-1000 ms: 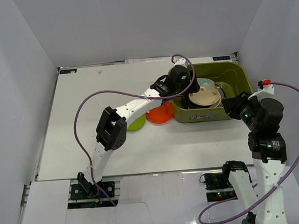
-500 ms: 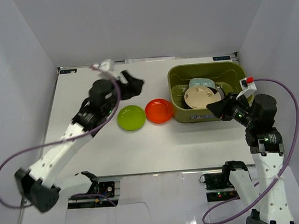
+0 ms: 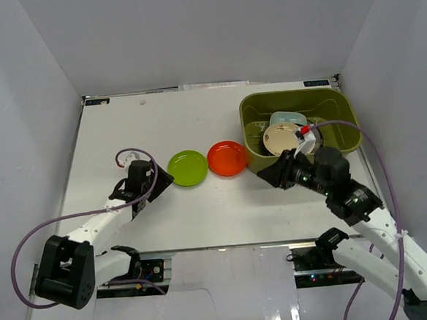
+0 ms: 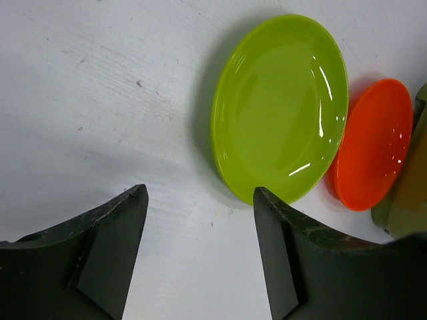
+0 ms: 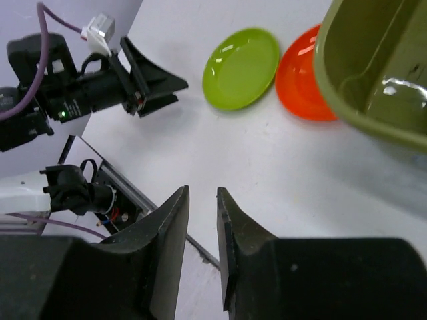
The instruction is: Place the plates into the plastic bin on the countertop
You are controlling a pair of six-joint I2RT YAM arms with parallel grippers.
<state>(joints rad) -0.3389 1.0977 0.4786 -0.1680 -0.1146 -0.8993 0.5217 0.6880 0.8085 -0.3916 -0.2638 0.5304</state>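
The lime green plate [image 3: 188, 168] and the orange-red plate [image 3: 227, 158] lie side by side on the white countertop [image 3: 189, 121], left of the olive-green plastic bin [image 3: 289, 94]. Inside the bin are a beige-gold plate [image 3: 281, 138], a mint plate [image 3: 287, 118] and darker plates. My left gripper [image 3: 161, 180] is open and empty, low over the countertop just left of the lime plate [image 4: 280, 107]. My right gripper [image 3: 270, 176] sits in front of the bin's near left corner, its jaws nearly together with nothing between them.
Pale grey walls enclose the countertop on three sides. In the right wrist view the lime plate [image 5: 241, 67], the orange-red plate [image 5: 303, 77], the bin wall [image 5: 360, 87] and the table's front edge with arm bases show.
My left arm left the bin, swung across the back left, then came down to the near left of the lime plate. My right arm moved left to the bin's front corner.
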